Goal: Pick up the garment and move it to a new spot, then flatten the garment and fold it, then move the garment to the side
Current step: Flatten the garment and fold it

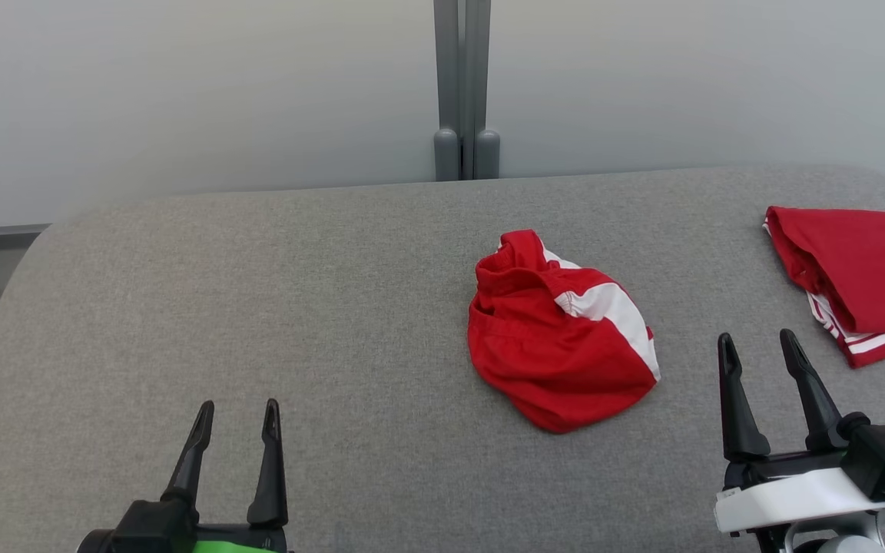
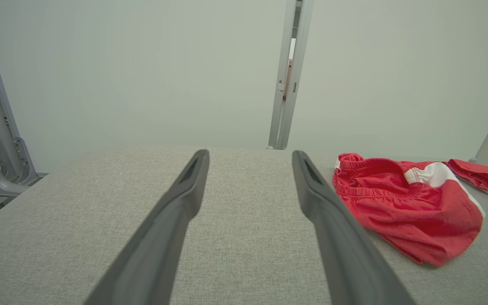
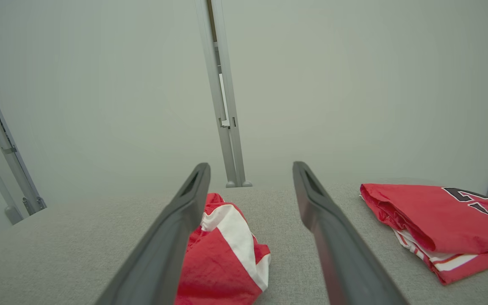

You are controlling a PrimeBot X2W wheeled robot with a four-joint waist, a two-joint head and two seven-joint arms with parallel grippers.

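Lying bunched up a little right of centre on the grey fabric worktop, the red shorts show a white side stripe and a gathered waistband. The left gripper hovers at the near left, its fingers spread and empty. The right gripper is likewise spread and empty, near the shorts' right side. A folded red jersey lies at the far right edge.

Grey cloth-covered table with rounded far corners. Lying on it: a bunched red garment (white stripe) right of middle, and a folded red shirt at the right edge.
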